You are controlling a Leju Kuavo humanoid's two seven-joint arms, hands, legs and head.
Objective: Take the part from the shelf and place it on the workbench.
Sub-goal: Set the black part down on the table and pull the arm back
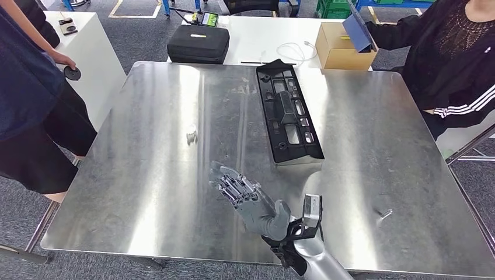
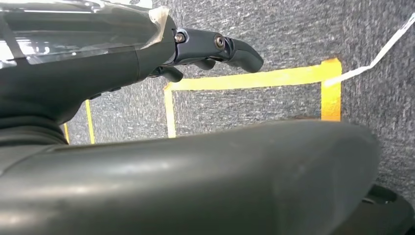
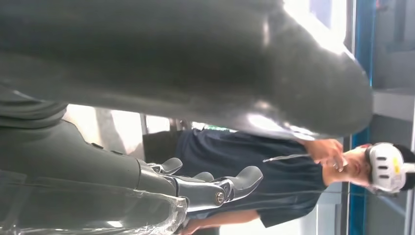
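The long black plastic part (image 1: 289,114) lies flat on the steel workbench (image 1: 146,175), right of centre and running from the far side toward me. My right hand (image 1: 248,198) hovers over the near middle of the bench, a short way in front of the part's near end. Its fingers are stretched out and apart and hold nothing. In the right wrist view the fingers (image 3: 215,188) are likewise extended and bare. My left hand (image 2: 147,63) hangs at my side over the floor, its fingers (image 2: 230,49) loosely extended with nothing in them.
A person in dark blue (image 1: 29,99) stands at the bench's left edge; another in a black jacket (image 1: 455,58) sits at the far right. Behind the bench a white table carries a black case (image 1: 198,44) and a cardboard box (image 1: 338,46). A small white bit (image 1: 191,135) and a small metal piece (image 1: 383,215) lie on the bench.
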